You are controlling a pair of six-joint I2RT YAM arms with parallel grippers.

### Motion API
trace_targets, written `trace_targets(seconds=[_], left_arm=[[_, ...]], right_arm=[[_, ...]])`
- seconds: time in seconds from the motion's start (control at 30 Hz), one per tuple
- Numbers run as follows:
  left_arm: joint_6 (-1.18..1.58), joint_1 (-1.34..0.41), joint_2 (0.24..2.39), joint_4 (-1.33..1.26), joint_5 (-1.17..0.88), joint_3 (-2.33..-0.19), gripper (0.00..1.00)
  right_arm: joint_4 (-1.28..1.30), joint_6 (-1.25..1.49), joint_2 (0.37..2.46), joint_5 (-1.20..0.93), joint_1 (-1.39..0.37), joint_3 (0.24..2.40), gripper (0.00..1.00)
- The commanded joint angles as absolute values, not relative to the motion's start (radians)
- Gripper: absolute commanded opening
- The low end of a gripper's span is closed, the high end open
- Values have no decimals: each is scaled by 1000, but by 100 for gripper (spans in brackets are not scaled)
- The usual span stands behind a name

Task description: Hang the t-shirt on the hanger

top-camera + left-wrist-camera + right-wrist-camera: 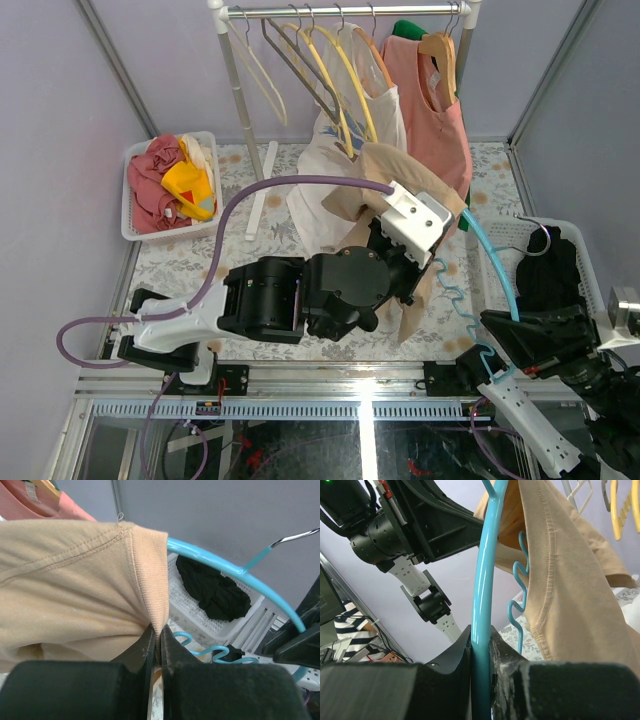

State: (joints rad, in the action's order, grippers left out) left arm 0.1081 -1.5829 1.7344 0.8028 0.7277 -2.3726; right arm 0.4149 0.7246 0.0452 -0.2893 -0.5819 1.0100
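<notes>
- Above mid-tabletop (pixel 180 268), the shirt (pixel 400 172) hangs from the left pincer (pixel 159 636), which is pinched tight on its ribbed edge.
- At 4 o'clock, the right pincer (pixel 481 637) clamps one hanger (pixel 487 580) arm.
- The other arm seems tucked under the fabric; the far shoulder looks undone.
- Rack (pixel 340 12) at 12 and basket (pixel 592 272) at 3 crowd any swing; most room lies toward 9.

The t-shirt (pixel 388 166) is only partly on the hanger (pixel 490 256), before the rack (pixel 340 12), left of a basket (pixel 592 280).
</notes>
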Motion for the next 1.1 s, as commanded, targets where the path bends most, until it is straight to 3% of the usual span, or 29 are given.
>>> trace_targets(seconds=[0.0,0.47,1.07], left_arm=[[166,-1621,1735,884,652,-2348,0],[176,-1622,1842,883,486,-2467,1],[236,-1667,1866,865,260,-2454,0]], right_arm=[[430,654,100,-149,-575,1100,0],[347,683,51,-84,-575,962,0],[264,705,82,-98,-575,876,0]])
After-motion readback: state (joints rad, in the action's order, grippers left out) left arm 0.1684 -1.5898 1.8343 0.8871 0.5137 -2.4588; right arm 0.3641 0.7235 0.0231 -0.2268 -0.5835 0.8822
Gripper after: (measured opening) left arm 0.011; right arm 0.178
